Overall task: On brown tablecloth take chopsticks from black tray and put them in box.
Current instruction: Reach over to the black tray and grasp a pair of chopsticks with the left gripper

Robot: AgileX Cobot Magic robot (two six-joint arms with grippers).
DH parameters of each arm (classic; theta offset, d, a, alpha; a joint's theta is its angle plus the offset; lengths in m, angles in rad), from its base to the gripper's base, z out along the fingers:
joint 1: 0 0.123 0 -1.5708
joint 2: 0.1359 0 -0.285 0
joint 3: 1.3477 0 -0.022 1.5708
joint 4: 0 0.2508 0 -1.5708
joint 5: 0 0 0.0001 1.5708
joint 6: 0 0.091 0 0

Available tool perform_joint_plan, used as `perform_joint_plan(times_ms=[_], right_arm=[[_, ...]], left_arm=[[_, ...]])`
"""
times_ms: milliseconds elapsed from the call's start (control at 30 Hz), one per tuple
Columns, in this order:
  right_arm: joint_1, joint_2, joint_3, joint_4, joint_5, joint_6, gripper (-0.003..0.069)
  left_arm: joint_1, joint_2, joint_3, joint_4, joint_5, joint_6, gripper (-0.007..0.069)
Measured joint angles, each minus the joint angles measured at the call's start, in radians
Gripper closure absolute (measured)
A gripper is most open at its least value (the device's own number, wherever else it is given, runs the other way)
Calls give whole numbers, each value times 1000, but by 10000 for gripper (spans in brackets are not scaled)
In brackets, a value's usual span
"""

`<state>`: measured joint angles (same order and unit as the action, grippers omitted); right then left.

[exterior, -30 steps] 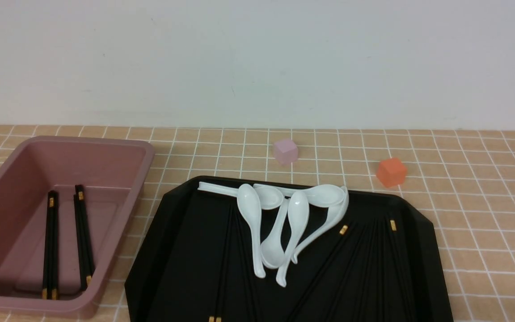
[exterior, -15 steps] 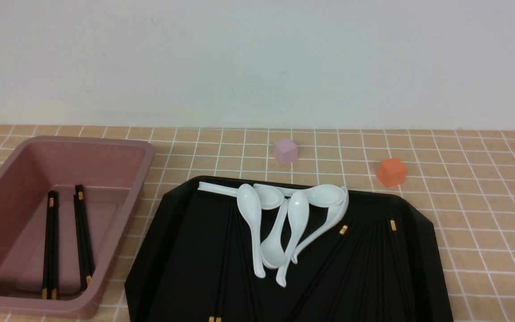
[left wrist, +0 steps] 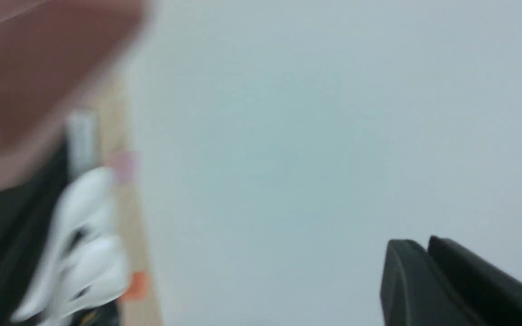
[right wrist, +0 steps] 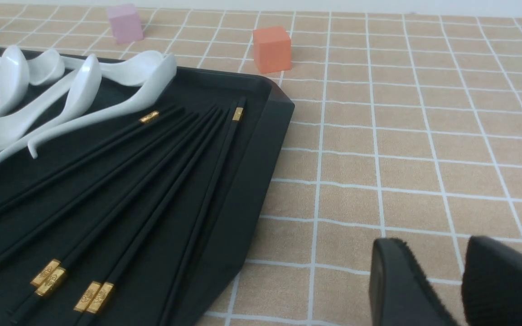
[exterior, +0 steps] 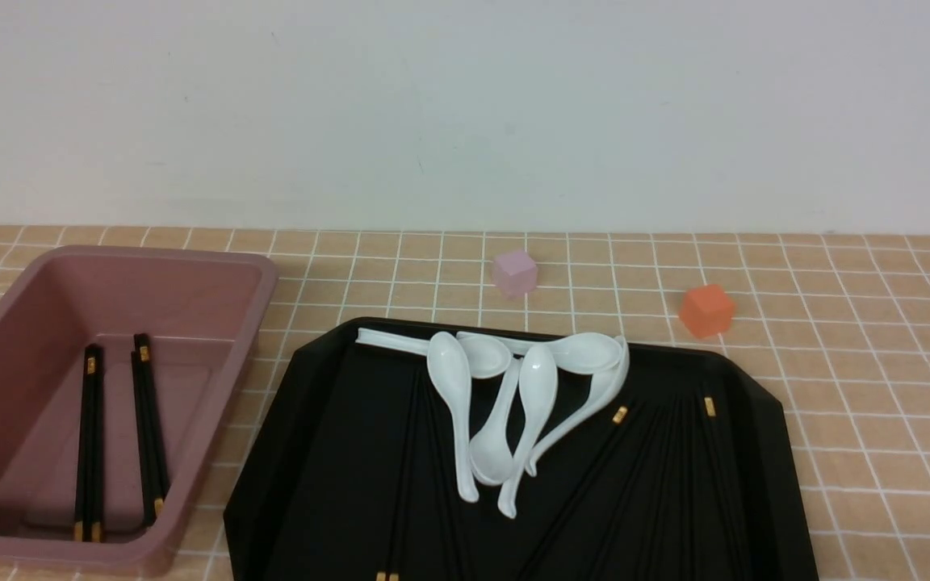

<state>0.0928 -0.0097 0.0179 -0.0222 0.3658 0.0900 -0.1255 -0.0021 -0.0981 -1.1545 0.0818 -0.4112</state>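
Front view: The box [exterior: 219, 403] stands to the left of the black tray [exterior: 312, 484]. Two groups of black chopsticks [exterior: 90, 444] lie inside the box. Further black chopsticks [exterior: 406, 476] lie in the tray, some left of the white spoons [exterior: 538, 387] and some to their right. The spoons overlap toward the tray's far side. A pink cube [exterior: 515, 273] and an orange cube [exterior: 707, 311] rest on the brown tablecloth [exterior: 877, 363] beyond the tray. A blurred dark shape, not identifiable, overlaps the box's near-left corner.

Left wrist view: Only this view shows the left pincer [left wrist: 428, 240]. Its fingertips are nearly together, with only a narrow separation, and no chopstick is visible between them. Blurred spoons and both cubes also appear.

Right wrist view: Only this view shows the right pincer [right wrist: 433, 240]. Its fingers are apart, nothing between them, above the tablecloth. The tray, with chopsticks and spoons inside, is beside the pincer and clear of it. Gold bands on the near ends of four chopsticks, below the front view's frame, are visible here.
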Motion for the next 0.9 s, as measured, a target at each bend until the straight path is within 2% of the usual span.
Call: perform_joint_plan(times_ms=[67, 133, 200, 367, 433, 500, 567, 767, 867, 900], right_arm=[[0, 0, 0, 0, 0, 0, 419], [0, 0, 0, 0, 0, 0, 419], [0, 0, 0, 0, 0, 0, 419], [0, 0, 0, 0, 0, 0, 419], [0, 0, 0, 0, 0, 0, 419], [0, 0, 0, 0, 0, 0, 419], [0, 0, 0, 0, 0, 0, 419], [0, 0, 0, 0, 0, 0, 419], [0, 0, 0, 0, 0, 0, 419], [0, 0, 0, 0, 0, 0, 419]], left_arm=[[0, 71, -97, 29, 60, 84, 637], [0, 171, -178, 78, 149, 145, 637], [0, 335, -285, 189, 341, 199, 637], [0, 825, -543, 471, 819, 222, 637], [-6, 990, -616, 549, 924, 222, 637], [-35, 1127, -669, 615, 964, 222, 637], [-107, 1233, -720, 672, 956, 196, 637], [-370, 1432, -844, 800, 787, -44, 637], [-446, 1508, -883, 871, 763, -113, 624], [-482, 1550, -903, 910, 762, -148, 597]])
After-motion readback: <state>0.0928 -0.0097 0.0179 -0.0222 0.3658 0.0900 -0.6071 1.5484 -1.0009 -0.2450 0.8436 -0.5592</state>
